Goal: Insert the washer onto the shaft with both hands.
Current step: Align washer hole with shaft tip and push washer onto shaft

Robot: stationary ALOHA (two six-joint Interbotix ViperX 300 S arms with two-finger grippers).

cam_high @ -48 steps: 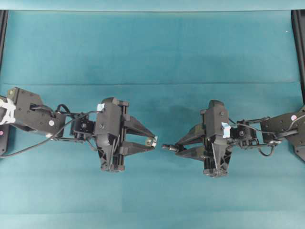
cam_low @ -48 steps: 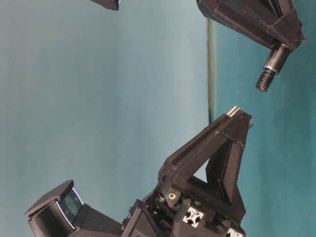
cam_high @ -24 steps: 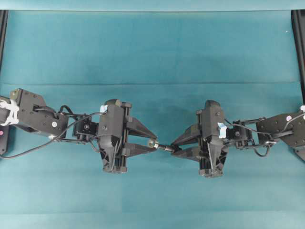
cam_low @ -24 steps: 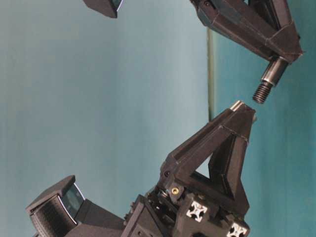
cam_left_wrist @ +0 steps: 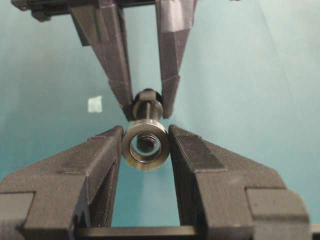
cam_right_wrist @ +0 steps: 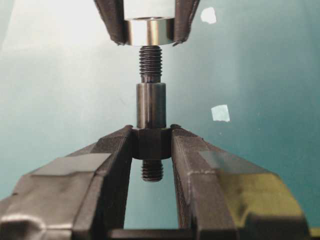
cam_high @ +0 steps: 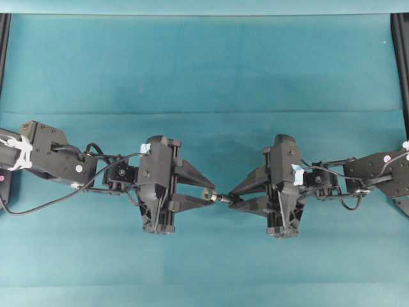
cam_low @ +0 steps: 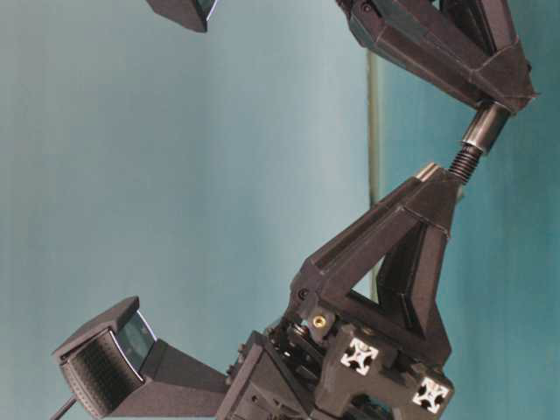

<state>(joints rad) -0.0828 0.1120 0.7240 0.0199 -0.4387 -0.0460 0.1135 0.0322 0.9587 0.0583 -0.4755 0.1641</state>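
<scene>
My left gripper [cam_high: 208, 194] is shut on the washer [cam_left_wrist: 145, 159], a small grey metal ring held edge-on between the fingertips. Facing it, my right gripper [cam_high: 237, 200] is shut on the hex collar of the shaft [cam_right_wrist: 151, 106], a dark stepped rod with threaded ends. The two grippers meet tip to tip above the middle of the table. The shaft's threaded tip [cam_right_wrist: 150, 60] touches the washer [cam_right_wrist: 148, 31] and shows inside the washer's hole in the left wrist view. In the table-level view the shaft [cam_low: 479, 133] runs down into the left gripper's tip [cam_low: 435, 178].
A teal cloth [cam_high: 204, 64] covers the table. Black frame rails [cam_high: 400, 51] stand at its left and right edges. Small pale scraps [cam_right_wrist: 220, 113] lie on the cloth below the grippers.
The two grippers have closed the gap between them. The left one moved right with the washer and the right one moved left. The shaft's threaded tip now meets the washer's hole.
</scene>
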